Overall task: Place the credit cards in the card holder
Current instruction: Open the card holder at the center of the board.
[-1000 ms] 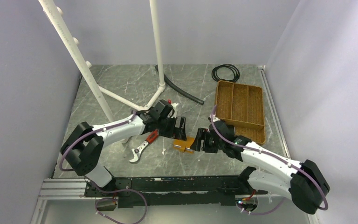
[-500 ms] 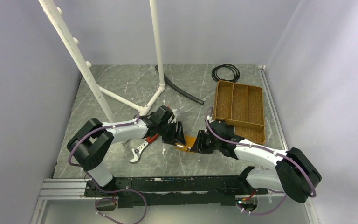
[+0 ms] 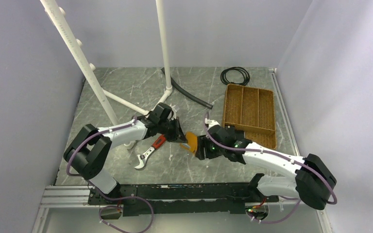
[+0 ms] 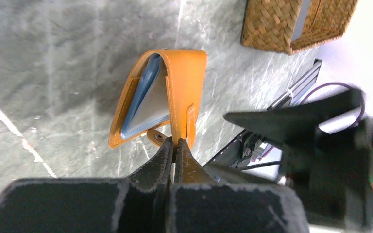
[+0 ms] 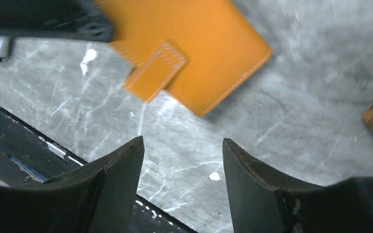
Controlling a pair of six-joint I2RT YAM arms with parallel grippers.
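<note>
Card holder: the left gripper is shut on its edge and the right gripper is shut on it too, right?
Not quite. The right gripper is open and holds nothing; the right wrist view shows the card holder beyond its fingers. The left gripper is shut on its edge.

Pale lavender walls point(image 3: 24, 73) close in a grey, white-veined table point(image 3: 126, 92) on 3 sides under soft, even light. A white pipe frame point(image 3: 163, 43) rises far left; a woven brown tray point(image 3: 249, 114) and coiled black cable point(image 3: 235, 75) sit far right, with an aluminium rail point(image 3: 68, 196) along the near edge.
</note>
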